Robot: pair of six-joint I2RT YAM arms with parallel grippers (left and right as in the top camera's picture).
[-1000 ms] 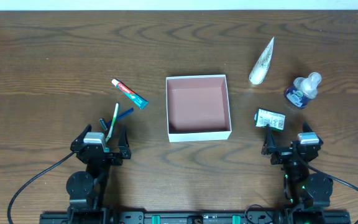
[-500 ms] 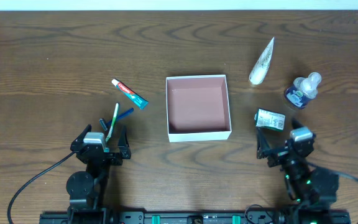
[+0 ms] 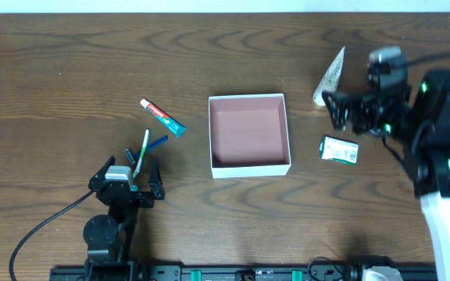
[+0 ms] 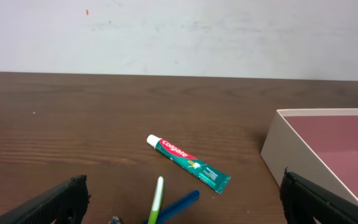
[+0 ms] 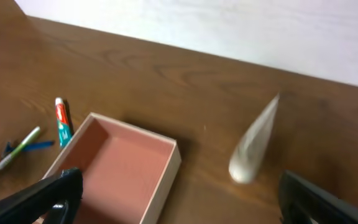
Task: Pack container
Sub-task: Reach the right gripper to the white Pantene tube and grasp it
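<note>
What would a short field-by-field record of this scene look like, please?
container: empty, mid-table
toothpaste: flat, left of the container
green toothbrush: in front of the left fingers
blue razor: beside the green toothbrush
tube: white, far right of the container
packet: green, right of the container
left fingers: open, empty
right fingers: open, empty, near the tube

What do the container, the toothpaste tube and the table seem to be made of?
The container: likely cardboard, matte; thin white walls, pinkish-brown inside. The toothpaste tube: probably plastic laminate, slightly glossy, printed, flat crimped end. The table: wood or wood-look laminate; dark brown grain pattern, faint sheen.
</note>
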